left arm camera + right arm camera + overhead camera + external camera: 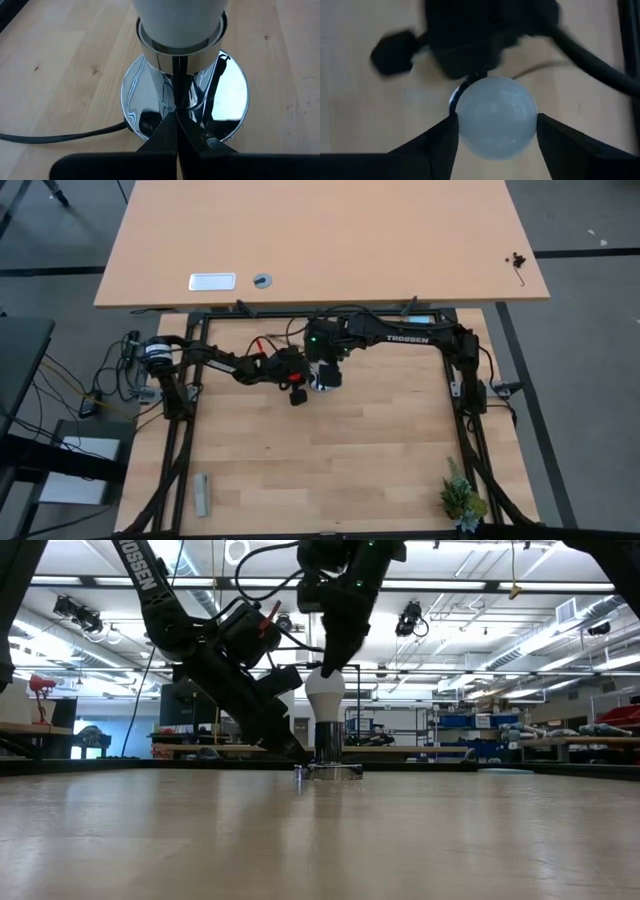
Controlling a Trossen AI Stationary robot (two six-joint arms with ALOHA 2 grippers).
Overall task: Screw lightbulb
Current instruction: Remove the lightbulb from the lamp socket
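White lightbulb (495, 116) btwn right hand (495, 137) fingers

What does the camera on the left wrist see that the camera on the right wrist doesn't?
Only the left wrist view shows the shiny round silver socket base from the side, its thin black cord trailing over the pale wooden table, and the left gripper shut, fingertips against the socket stem.

Only the right wrist view shows the bulb's rounded top from above, sitting between the right gripper fingers, which flank it on both sides.

Both show the small white frosted lightbulb seated in the socket.
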